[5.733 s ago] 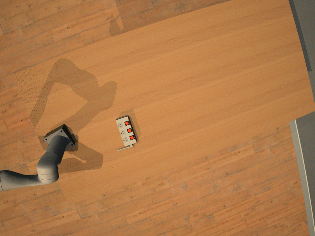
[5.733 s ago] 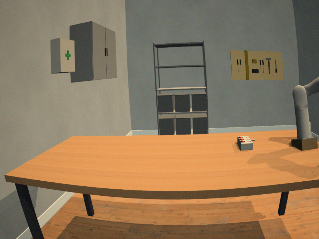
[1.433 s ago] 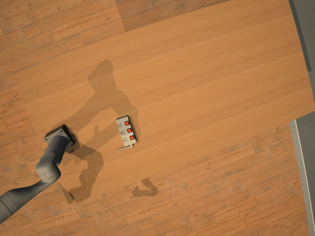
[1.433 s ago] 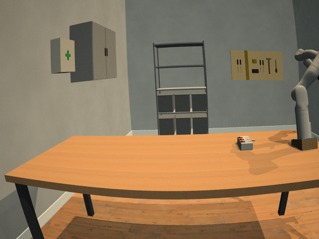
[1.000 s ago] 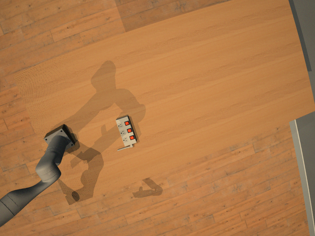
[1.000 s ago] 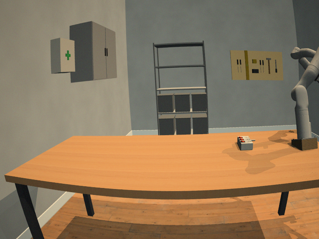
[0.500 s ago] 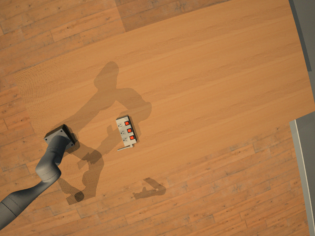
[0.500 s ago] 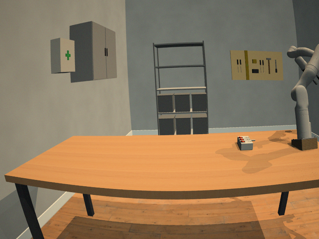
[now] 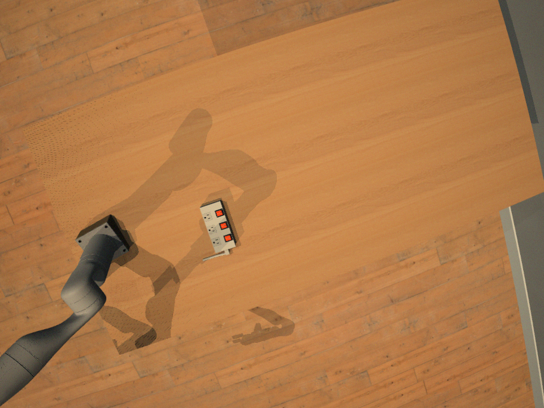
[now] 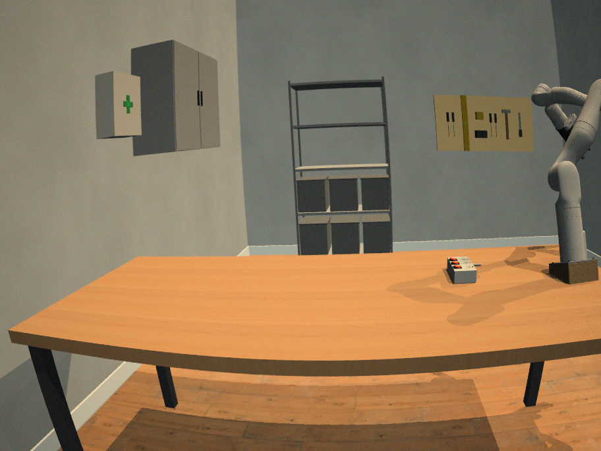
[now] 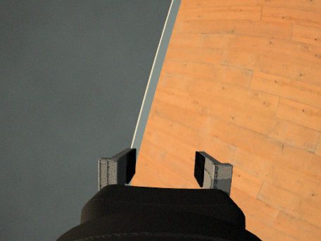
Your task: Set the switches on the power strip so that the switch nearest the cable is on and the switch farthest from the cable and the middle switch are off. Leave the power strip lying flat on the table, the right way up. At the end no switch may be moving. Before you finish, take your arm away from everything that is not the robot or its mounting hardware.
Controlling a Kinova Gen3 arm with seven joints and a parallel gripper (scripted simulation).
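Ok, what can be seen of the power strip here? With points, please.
The off-white, boxy power strip (image 9: 218,226) (image 10: 462,270) with dark edging lies flat, outlets up, on the brown wooden table (image 9: 351,131) (image 10: 267,310). It has three outlets beside three red rocker switches; I can't tell which are on. A short pale cable (image 9: 215,256) (image 10: 478,265) leaves one end. The gripper isn't touching it.
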